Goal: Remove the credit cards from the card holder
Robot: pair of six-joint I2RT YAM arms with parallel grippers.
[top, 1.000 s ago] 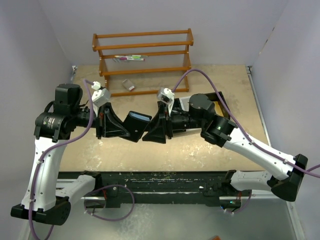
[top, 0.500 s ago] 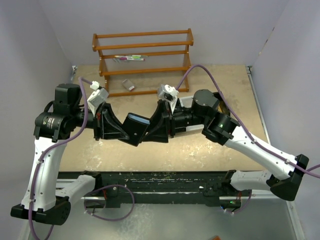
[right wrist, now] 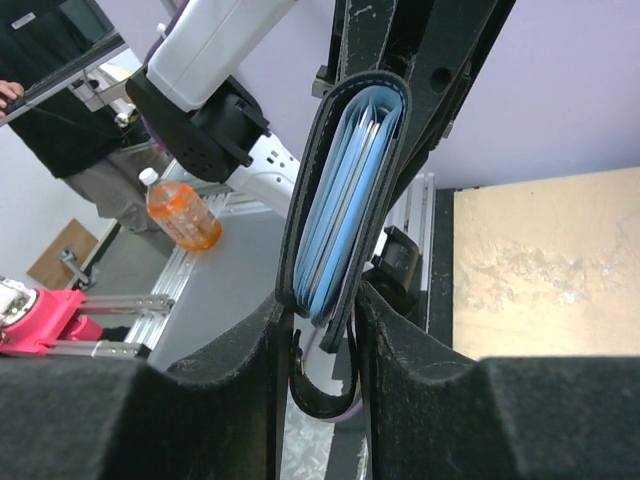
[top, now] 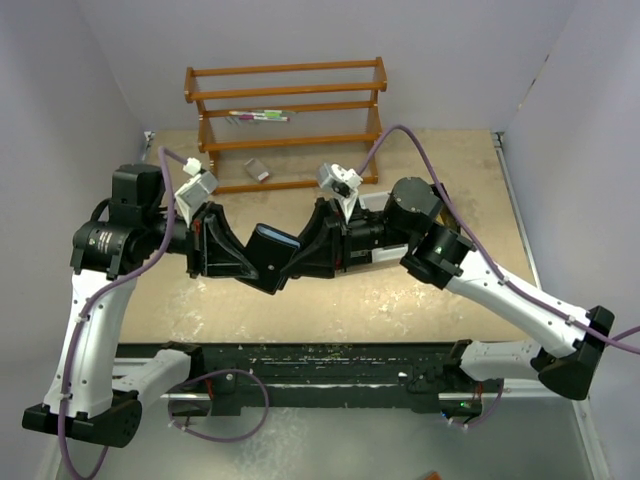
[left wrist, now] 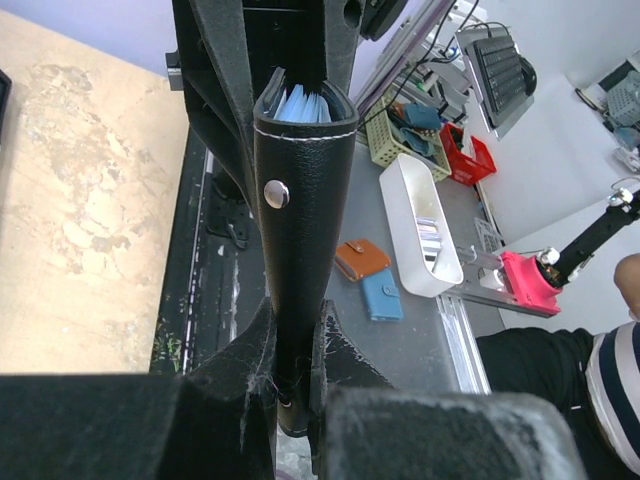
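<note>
Card holder (top: 272, 242): folded, held in the air between both arms, above the bench (top: 420, 290) a little left of its middle.
Left gripper (left wrist: 296, 345): clamped nearly closed on one end of the card holder.
Right gripper (right wrist: 322, 320): fingers against both sides of the open edge, not yet gripping it.

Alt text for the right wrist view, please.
A black card holder, folded nearly shut with blue lining showing, stands on edge in the right gripper, whose fingers flank it closely. Behind it are the left arm, an orange drink bottle and the tan table.
</note>
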